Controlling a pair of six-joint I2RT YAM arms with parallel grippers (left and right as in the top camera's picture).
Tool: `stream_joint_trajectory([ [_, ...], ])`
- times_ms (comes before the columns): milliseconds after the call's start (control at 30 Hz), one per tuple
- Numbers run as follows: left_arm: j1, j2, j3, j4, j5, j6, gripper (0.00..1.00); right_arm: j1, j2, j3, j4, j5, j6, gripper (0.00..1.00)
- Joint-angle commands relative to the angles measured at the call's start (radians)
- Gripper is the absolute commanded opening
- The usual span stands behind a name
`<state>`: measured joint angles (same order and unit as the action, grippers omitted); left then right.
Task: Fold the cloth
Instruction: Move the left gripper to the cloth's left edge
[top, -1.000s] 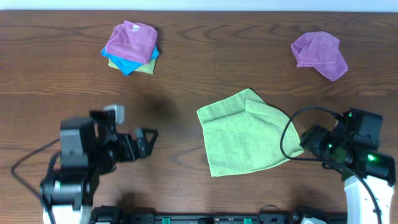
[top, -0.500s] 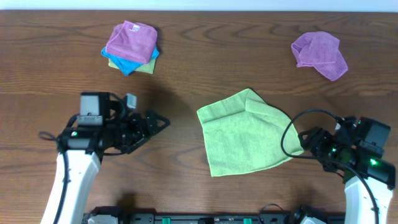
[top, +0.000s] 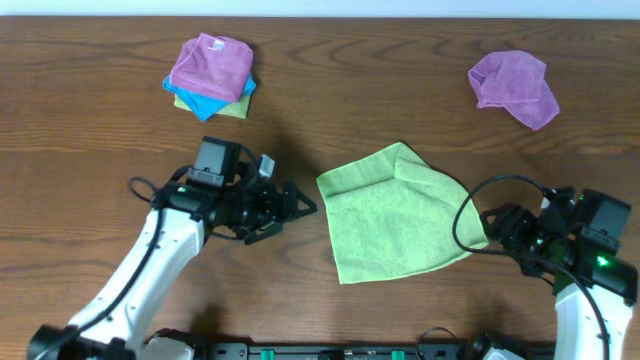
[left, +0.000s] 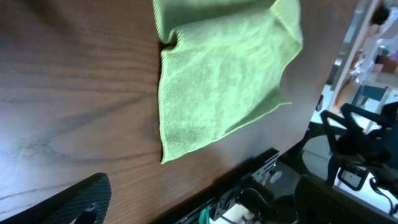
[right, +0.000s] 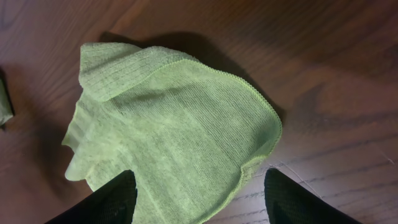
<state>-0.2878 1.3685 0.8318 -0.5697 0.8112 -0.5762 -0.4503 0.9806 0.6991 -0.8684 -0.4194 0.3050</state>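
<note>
The lime-green cloth (top: 395, 215) lies spread on the wooden table right of centre, with its far corner folded over. It fills the top of the left wrist view (left: 217, 81) and the middle of the right wrist view (right: 180, 130). My left gripper (top: 295, 218) hovers just left of the cloth's left edge, open wide and empty. In its own view both fingers show. My right gripper (top: 497, 230) stands open at the cloth's near right corner. Its fingers (right: 106, 202) hover well above that corner's hem without gripping it.
At the back left a purple cloth (top: 212, 65) is stacked on a blue cloth (top: 205, 104). A crumpled purple cloth (top: 515, 88) lies at the back right. The table's front edge (left: 249, 165) and the black frame lie close behind both arms.
My left arm has swung right and down from the near left until its open fingers almost reach the cloth's left edge. The right arm has barely moved.
</note>
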Motion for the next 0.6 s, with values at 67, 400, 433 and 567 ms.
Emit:
stream_joint_trajectory([
  [67, -0.041, 0.084, -0.036, 0.103, 0.035, -0.094, 0.96, -0.008, -0.002, -0.006, 0.005, -0.019, -0.014, 0.66],
  [400, -0.115, 0.184, -0.077, 0.230, 0.080, -0.217, 0.95, -0.008, -0.002, -0.006, 0.013, -0.019, 0.014, 0.67],
  [433, -0.121, 0.191, -0.077, 0.235, 0.082, -0.224, 0.95, -0.008, -0.002, -0.006, 0.017, -0.021, 0.018, 0.67],
  [567, -0.164, 0.224, -0.077, 0.266, 0.099, -0.264, 0.95, -0.008, -0.002, -0.006, 0.038, -0.036, 0.024, 0.67],
])
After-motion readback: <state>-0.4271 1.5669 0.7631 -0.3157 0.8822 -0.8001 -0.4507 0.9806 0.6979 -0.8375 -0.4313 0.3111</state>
